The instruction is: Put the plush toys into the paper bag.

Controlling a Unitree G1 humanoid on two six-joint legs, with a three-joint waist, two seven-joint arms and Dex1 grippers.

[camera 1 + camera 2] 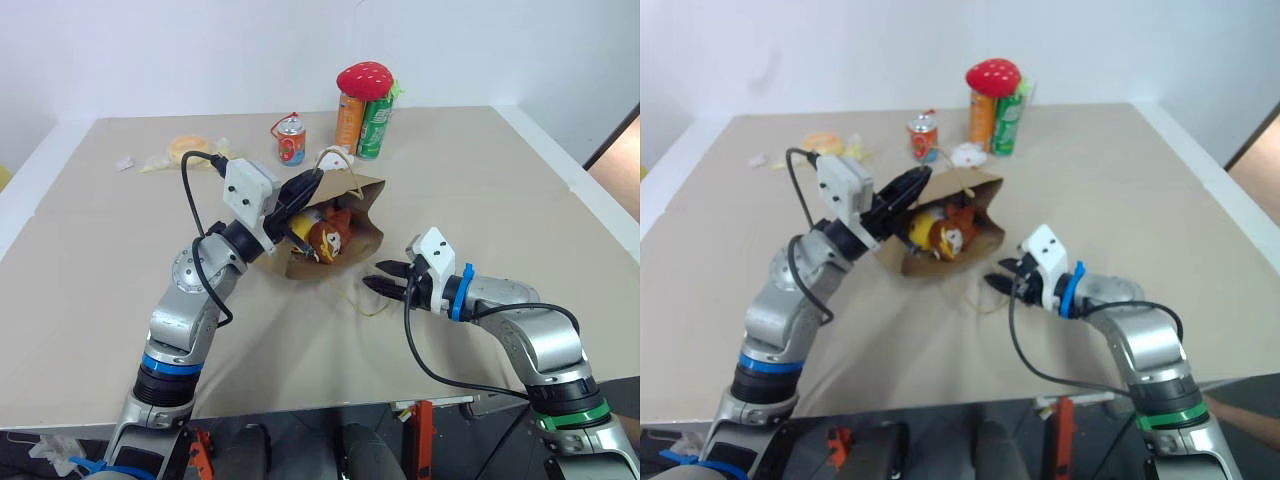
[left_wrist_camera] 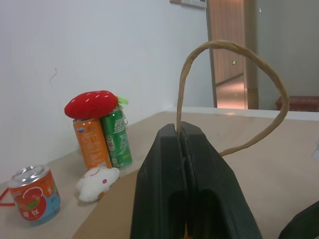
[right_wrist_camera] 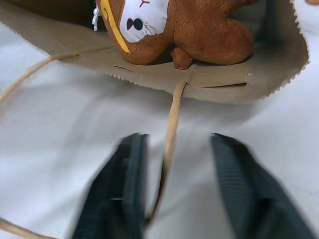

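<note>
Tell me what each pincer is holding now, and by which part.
Left pincer is shut on the paper bag, pinching its upper cord handle. Right pincer holds nothing; its fingers straddle the lower handle.

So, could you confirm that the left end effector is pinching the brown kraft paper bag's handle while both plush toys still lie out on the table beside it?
Not quite: the left end effector does pinch the twisted paper-cord handle, but the small orange-brown animal plush and the yellow egg-shaped plush lie inside the brown kraft paper bag, not on the table. The left eye view and right wrist view show this.
</note>
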